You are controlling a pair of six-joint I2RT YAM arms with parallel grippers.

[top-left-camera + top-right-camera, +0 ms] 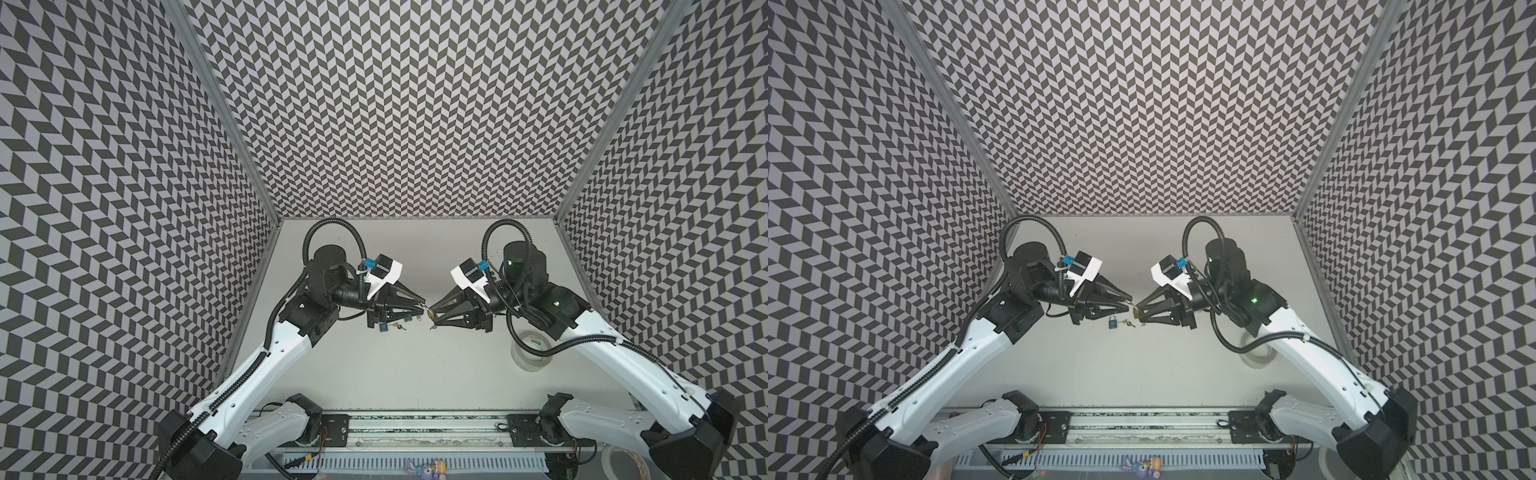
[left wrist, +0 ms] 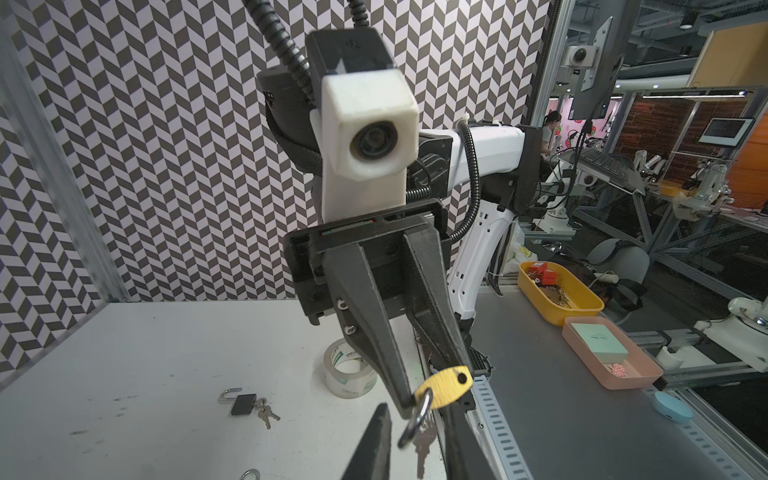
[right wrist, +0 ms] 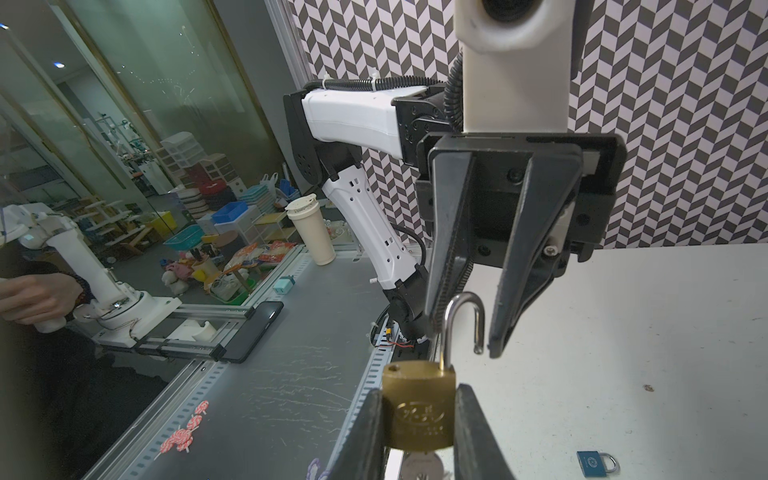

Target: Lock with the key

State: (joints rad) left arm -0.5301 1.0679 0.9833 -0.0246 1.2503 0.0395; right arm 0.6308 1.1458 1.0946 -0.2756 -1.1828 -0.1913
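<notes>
As far as my feeds let me list it, item one is the brass padlock (image 3: 417, 411). It is held clear above the table (image 1: 415, 374), midway between the two arms. The right gripper (image 2: 436, 390) pinches the body by its side edges, jaws narrow on it.

- Its shackle (image 3: 444, 340) stands open, with the free end out of its hole. It points away from the right gripper and straight at the other one.
- Long axis: body to shackle runs along the line joining the two grippers, roughly level in both top views.
- Its key (image 3: 419, 465) hangs with a small bunch at the padlock's underside, the end away from the left jaws. It looks seated in the keyhole, though I cannot confirm that.
- My left gripper (image 3: 463, 340) has its jaws narrow, one on each side of the shackle. I cannot tell whether they press it or merely flank it.
- The left arm is the one nearer the shackle. I judge the closing push falls to it, along that axis toward the body, with the key turn after.
- Lying on the table and not in play: black padlock (image 2: 243, 404) with keys beside it, blue padlock (image 3: 590, 463), tape roll (image 2: 349, 374).
</notes>
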